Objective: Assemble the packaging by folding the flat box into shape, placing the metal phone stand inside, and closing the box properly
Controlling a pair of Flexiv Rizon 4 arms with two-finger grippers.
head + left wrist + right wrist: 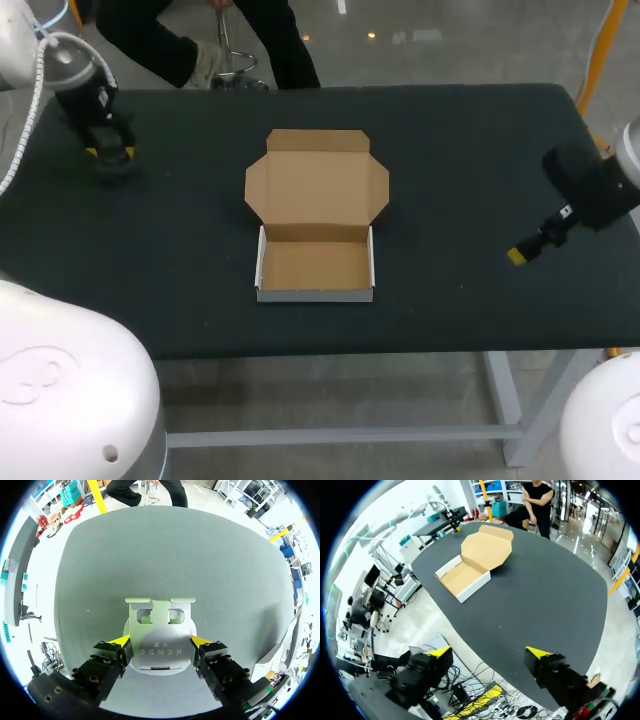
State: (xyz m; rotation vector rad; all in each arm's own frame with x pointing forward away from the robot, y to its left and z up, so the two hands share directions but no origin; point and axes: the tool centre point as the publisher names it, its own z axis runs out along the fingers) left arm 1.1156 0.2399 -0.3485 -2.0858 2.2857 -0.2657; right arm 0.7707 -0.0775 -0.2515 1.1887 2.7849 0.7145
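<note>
The left end effector (160, 641) is clenched on the metal phone stand (159, 625): its yellow fingertips (121, 641) meet the stand's two side edges, and the stand is held up above the dark worktop (165, 550). In the head view this end effector (108, 152) sits low over the worktop's far left corner, well apart from the box (316, 215).

The right end effector (490, 652) is released, its fingers spread wide with nothing between them, and it hangs over the worktop's right side (517, 256).

The box stands in the middle of the worktop, folded into a shallow tray with white outer walls. Its brown lid lies flat and open on the far side. From the right wrist view the box (470, 562) is well ahead of the fingers.
</note>
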